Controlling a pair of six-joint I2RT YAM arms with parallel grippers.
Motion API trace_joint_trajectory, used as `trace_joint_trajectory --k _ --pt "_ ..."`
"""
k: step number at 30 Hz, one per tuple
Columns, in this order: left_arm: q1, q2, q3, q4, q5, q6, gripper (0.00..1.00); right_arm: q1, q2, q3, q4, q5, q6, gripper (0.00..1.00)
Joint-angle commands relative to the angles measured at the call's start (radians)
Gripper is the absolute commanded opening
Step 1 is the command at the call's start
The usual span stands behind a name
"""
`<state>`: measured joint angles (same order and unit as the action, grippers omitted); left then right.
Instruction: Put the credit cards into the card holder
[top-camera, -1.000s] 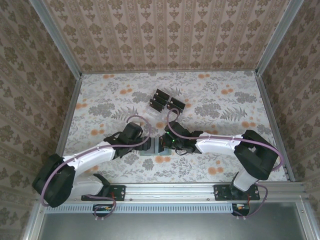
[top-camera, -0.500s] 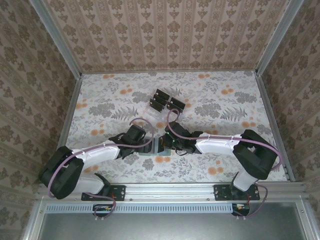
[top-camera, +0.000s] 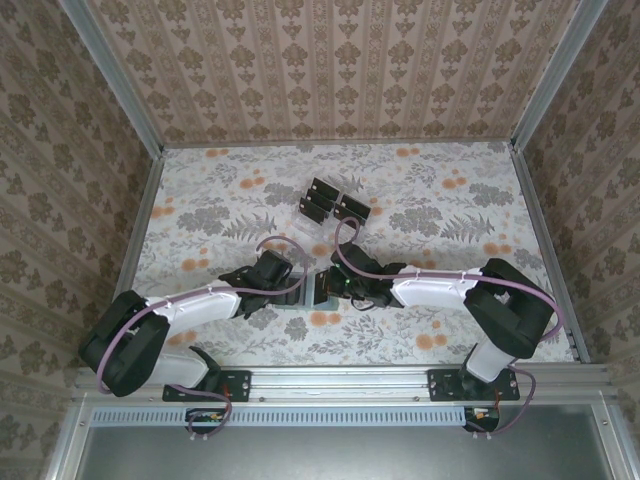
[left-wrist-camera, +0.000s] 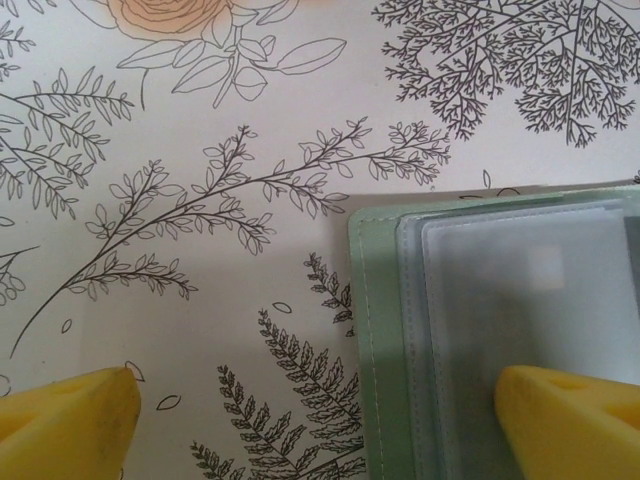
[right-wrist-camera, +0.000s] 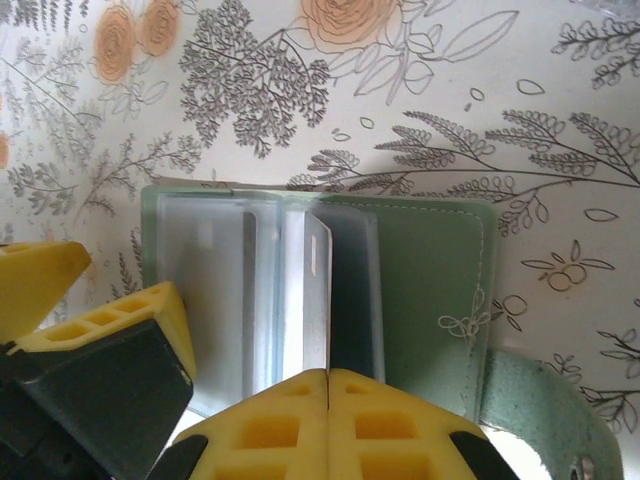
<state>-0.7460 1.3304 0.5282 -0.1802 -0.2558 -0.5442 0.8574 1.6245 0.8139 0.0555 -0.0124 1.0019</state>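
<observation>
The soft sage-green bi-fold card holder (right-wrist-camera: 430, 270) lay open mid-frame in the right wrist view. At the bottom edge the right gripper (right-wrist-camera: 328, 378) was closed on a thin black credit card (right-wrist-camera: 316, 290), holding it upright. The left gripper (left-wrist-camera: 320, 420) gaped wide, empty. The thin black rectangular credit cards (top-camera: 322, 190), upper middle of the top view, looked light, stiff and slick, best pinched by an exposed edge.
</observation>
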Motion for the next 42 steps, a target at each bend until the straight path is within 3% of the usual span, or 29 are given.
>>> trace_joint_trajectory --k 1,12,29,42 --pt "-0.001 -0.008 -0.008 -0.074 -0.039 -0.022 1.00 -0.015 0.004 -0.026 0.058 -0.039 -0.010 0.00" --pt "-0.003 -0.018 -0.017 -0.071 -0.039 -0.028 1.00 -0.022 -0.026 -0.082 0.318 -0.124 0.019 0.00" --pt "-0.003 -0.013 -0.017 -0.070 -0.042 -0.034 1.00 -0.022 0.023 -0.201 0.568 -0.037 0.044 0.00" --pt "-0.003 -0.013 -0.018 -0.073 -0.042 -0.034 1.00 -0.019 0.075 -0.226 0.660 -0.024 0.060 0.00"
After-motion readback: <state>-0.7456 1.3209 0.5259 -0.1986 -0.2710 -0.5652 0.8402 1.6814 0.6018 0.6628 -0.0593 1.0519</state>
